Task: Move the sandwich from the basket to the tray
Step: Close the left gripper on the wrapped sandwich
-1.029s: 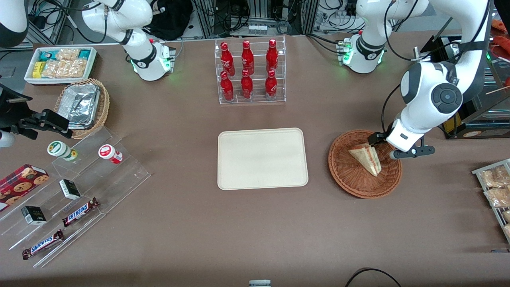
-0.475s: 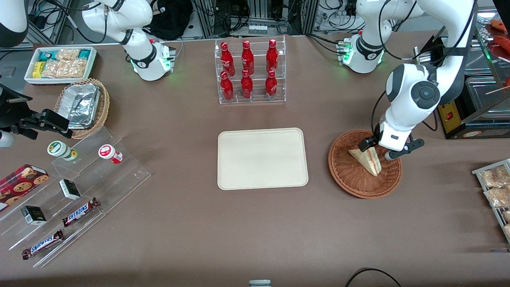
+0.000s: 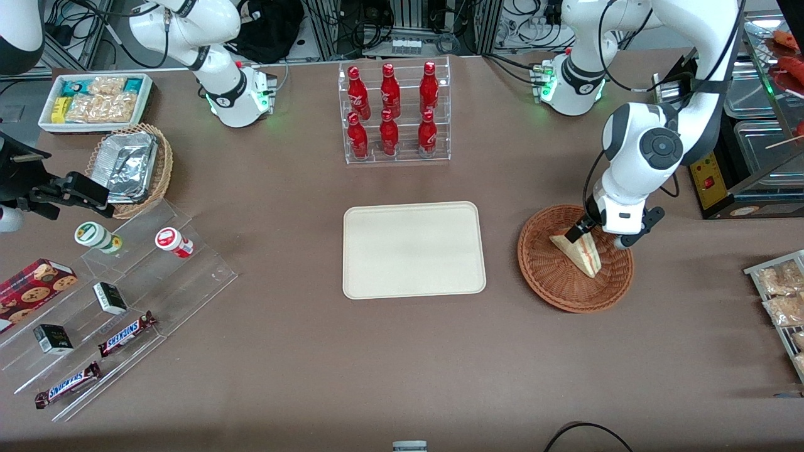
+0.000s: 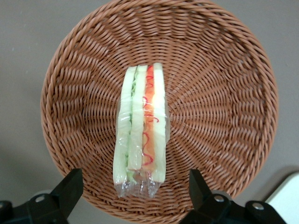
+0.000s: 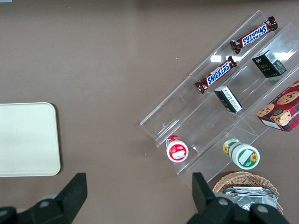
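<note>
**Gripper poised over the wrapped sandwich: where the pick could slip**

The cream tray sits bare at the middle of the table, with the red bottles in their clear rack farther from the front camera. Toward the working arm's end lies the reddish-brown basket, and in it the sandwich, standing on edge with its red, orange and green layers facing up at the wrist camera. The gripper hangs just above the basket with its fingers spread wide, one on each side of the wedge's broad end, neither touching it.

The main risk, as I judge it, is the clear film round the sandwich: it looks slick and loose, so the fingers could pinch wrapper instead of bread and let the wedge slide out on the lift. The wedge is narrow and upright, so a finger landing off-centre could tip it flat against the weave. Coming down too far could press a fingertip into the wicker and drag the light basket along. Squeezing hard would crush the soft bread.

The table is a plain brown, matte surface. The stretch between basket and tray holds nothing, so the carry looks unobstructed. Snack packets lie at the table's edge near the basket, well apart from the path.
</note>
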Robot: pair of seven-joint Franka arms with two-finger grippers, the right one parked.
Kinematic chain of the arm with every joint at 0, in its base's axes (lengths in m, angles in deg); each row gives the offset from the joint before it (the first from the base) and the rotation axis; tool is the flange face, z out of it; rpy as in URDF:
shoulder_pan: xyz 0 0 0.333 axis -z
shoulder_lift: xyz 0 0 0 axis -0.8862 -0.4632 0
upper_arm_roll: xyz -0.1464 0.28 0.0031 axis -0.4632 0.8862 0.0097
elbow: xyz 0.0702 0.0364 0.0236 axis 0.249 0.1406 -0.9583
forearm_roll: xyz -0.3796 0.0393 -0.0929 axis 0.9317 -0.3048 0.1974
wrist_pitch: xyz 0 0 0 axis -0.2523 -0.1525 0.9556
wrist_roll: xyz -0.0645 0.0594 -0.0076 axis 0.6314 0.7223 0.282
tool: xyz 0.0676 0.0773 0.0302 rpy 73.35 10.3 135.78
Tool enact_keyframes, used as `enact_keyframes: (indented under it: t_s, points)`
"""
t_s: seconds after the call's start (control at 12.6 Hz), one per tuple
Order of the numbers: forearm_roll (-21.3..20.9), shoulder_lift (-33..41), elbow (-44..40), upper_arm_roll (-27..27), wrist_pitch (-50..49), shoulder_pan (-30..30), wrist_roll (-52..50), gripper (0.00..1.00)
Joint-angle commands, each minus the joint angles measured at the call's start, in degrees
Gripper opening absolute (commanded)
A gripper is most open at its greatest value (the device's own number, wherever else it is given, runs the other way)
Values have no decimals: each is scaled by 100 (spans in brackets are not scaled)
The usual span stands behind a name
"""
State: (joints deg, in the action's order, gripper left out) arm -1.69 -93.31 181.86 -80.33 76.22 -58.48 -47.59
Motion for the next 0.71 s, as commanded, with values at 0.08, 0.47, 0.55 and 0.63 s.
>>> enact_keyframes:
  t_s: [0.08,0.47,0.55,0.63]
  points:
    - [27,-202,57,17,273,20,-403,100]
    - [0,-571,13,26,370,3,-368,100]
    - [0,-589,4,26,370,3,-359,94]
    - [0,-589,-5,26,370,3,-341,65]
